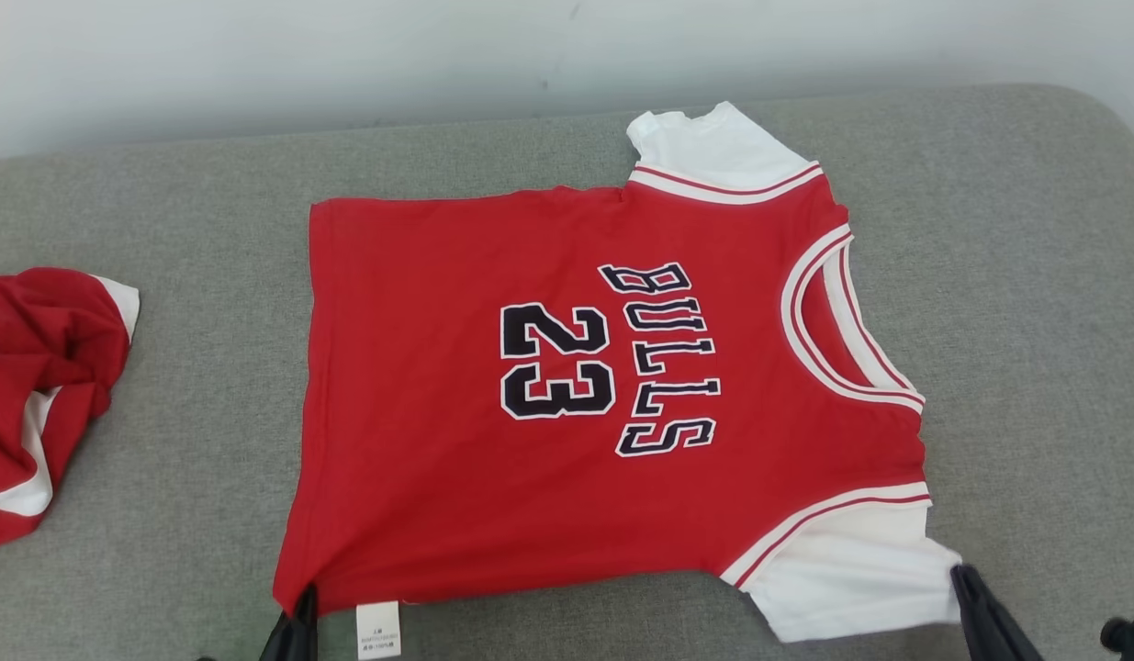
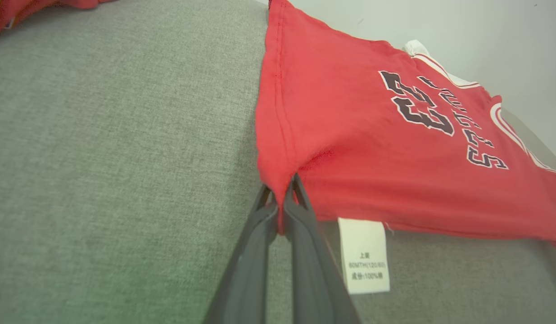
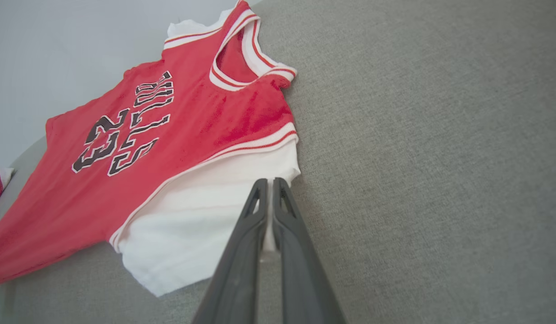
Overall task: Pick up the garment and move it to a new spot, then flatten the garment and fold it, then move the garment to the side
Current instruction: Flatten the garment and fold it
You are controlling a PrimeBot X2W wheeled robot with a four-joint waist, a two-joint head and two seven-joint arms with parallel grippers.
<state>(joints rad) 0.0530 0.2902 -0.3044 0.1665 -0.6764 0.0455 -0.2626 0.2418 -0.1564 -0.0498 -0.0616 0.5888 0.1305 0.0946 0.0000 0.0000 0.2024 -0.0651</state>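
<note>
The shirt point(image 1: 567, 386) lay flat in the middle of the grey cushion point(image 1: 162, 193), its long axis running side to side, collar toward my right and hem toward my left. My left gripper point(image 2: 282, 198) was pinched tight on the near hem corner and my right gripper point(image 3: 269, 184) was closed on the near white sleeve. I judged both pinches should move level and together, keeping that near edge taut so no wrinkles formed

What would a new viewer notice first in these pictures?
A red jersey printed BULLS 23 lies spread on the gray cushion. The left gripper pinches its hem corner, the right gripper its white sleeve. Another red garment lies crumpled at far left.
</note>
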